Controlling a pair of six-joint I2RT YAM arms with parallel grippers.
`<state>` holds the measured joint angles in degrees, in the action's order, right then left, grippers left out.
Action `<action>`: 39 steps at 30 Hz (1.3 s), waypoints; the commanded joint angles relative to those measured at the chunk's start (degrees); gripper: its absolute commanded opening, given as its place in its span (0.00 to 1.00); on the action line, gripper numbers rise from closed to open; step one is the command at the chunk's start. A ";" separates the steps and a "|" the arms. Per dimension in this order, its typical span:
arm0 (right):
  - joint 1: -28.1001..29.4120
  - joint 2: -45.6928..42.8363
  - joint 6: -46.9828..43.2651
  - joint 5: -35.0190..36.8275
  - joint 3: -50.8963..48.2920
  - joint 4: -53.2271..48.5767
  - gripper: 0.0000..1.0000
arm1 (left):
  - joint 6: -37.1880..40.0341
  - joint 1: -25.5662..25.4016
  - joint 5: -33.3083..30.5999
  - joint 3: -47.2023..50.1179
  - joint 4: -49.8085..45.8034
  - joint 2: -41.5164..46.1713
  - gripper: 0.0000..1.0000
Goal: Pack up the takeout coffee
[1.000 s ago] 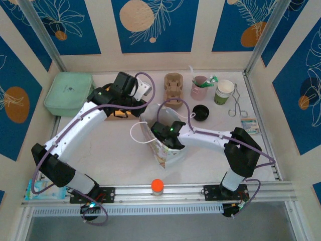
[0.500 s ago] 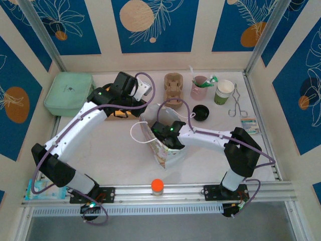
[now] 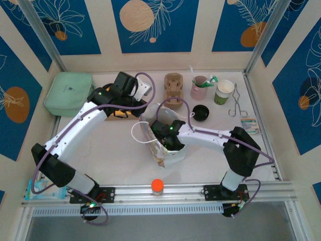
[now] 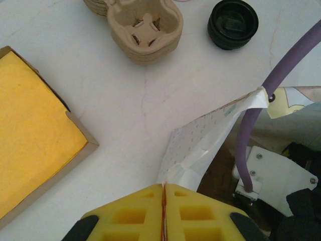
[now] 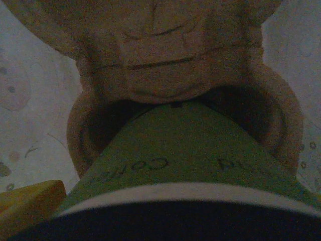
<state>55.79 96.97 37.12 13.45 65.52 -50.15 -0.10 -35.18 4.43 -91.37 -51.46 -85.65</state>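
Booth walls & work surface, insp. from above

White marbled table [image 3: 110,150], worn, faint cracks in the top. Cream wall panels [image 3: 103,25] on left, far & right sides, w/ blue insets carrying white leaf line-art & tan/orange discs. Aluminium posts [image 3: 42,35] slant at both far corners. Slotted alu. rail [image 3: 190,190] along near edge. Grey floor [image 3: 165,226] below. Light even, shadows soft.

The takeout coffee [image 5: 165,150] is olive green with a black lid. The cup carrier stack [image 4: 143,25] is tan. The paper bag [image 4: 200,138] is white with fine dots. The left hand [image 4: 163,201] has yellow pads [image 4: 128,217].
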 commanded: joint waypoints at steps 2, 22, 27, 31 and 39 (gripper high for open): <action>-1.03 11.93 -1.35 -0.99 -7.07 11.57 0.99 | 0.10 0.00 -1.25 -0.65 0.36 0.39 0.10; -0.86 12.11 -1.53 -1.94 -6.98 11.39 0.99 | 0.05 0.02 -1.17 -0.30 0.49 0.39 0.10; -0.75 12.27 -1.52 -2.03 -6.72 11.28 0.99 | 0.01 0.02 -1.18 -0.25 0.49 0.39 0.10; -0.73 13.41 -1.26 -2.62 -7.86 13.87 0.99 | 0.02 0.04 -1.09 -0.21 0.58 0.30 0.10; -0.07 17.46 -0.64 -2.65 -8.21 15.89 0.99 | 0.19 0.02 -1.50 0.14 0.57 0.75 0.10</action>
<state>55.88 97.76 37.34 13.45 65.76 -50.13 -0.10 -35.18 4.40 -91.37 -51.46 -85.65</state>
